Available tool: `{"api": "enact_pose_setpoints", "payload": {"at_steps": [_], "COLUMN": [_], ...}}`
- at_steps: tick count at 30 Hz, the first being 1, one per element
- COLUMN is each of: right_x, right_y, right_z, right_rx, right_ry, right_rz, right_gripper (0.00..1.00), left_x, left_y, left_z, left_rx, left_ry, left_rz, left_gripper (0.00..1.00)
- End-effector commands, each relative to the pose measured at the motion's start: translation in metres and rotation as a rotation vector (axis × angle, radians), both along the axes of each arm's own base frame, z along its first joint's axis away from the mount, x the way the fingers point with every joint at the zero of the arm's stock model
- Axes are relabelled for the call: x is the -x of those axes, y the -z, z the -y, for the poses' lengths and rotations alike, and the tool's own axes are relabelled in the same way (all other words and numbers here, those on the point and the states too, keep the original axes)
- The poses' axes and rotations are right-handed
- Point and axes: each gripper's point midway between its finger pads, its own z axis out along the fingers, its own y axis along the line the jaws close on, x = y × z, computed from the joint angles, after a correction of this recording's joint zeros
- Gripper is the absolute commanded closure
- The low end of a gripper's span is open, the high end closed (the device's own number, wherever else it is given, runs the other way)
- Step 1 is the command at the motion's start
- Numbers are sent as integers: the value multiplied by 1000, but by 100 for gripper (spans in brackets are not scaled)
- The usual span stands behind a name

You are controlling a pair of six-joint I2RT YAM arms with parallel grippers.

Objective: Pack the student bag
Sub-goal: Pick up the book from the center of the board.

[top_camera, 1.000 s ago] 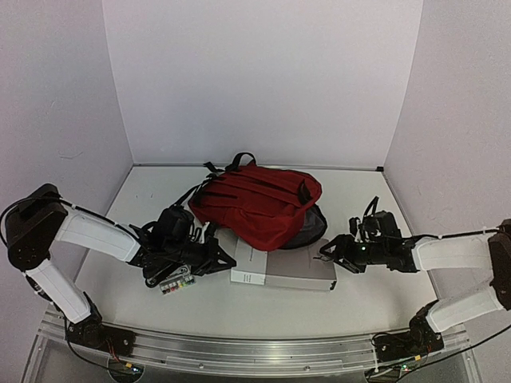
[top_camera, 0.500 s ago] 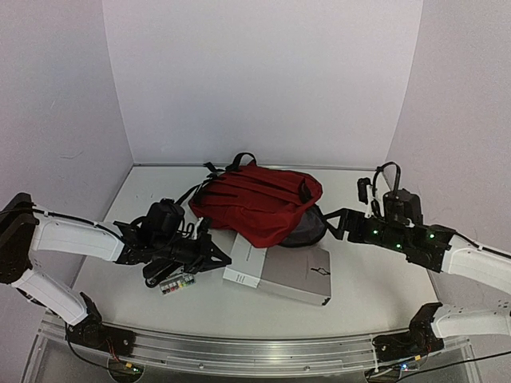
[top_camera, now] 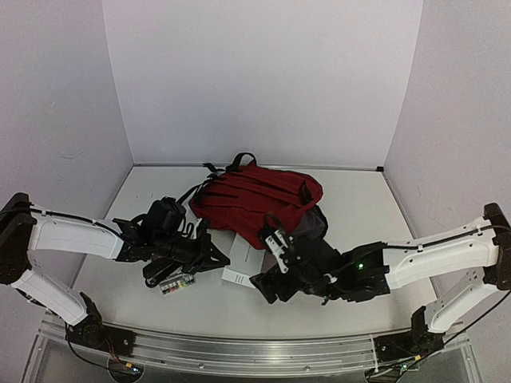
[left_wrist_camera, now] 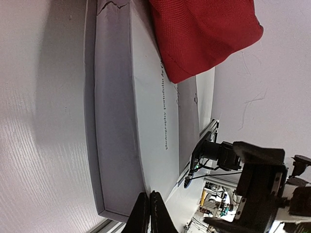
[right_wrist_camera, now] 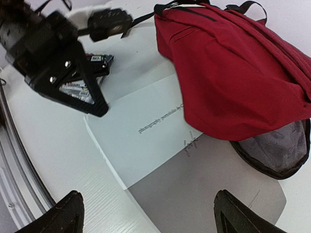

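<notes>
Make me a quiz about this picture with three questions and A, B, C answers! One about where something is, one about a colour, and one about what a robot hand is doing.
1. Where does the book lie, compared with the student bag?
A) on top of it
B) partly under it
C) far away, against the wall

2. What colour is the student bag?
A) blue
B) green
C) dark red

3. How is the right gripper?
A) open, over the book
B) shut on a strap
C) lifting the bag

Answers:
1 B: the bag's edge covers the book's far end.
2 C: its fabric shows dark red in every view.
3 A: its two fingers stand wide apart, with the book seen below between them.
</notes>
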Motion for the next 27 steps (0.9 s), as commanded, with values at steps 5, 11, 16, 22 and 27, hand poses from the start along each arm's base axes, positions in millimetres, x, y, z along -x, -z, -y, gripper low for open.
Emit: {"api": "enact_pose_setpoints", "payload": {"at_steps": [5,11,16,22,27], "right_x": [1,-18,-30,-38,-34], "right_y": [27,45,48,60,60], "right_z": [-29,-24,-15,-5,-7], "right_rx": [199,296,365,455,429], "right_ry": [18,130,222,280,260], "right_rz": [187,281,369,435,401], "right_gripper": [5,3,2,20,46], "left_x": [-17,-18,-20,-21,-23], "left_y": [-51,-55,-57,-60,-62], "left_z": [7,8,7,8,7], "left_rx": [90,97,97,101,103], "left_ry": [-16,-12,-17,-18,-23], "left_rz": [91,87,87,84,90], "left_gripper": [100,100,100,100,100]}}
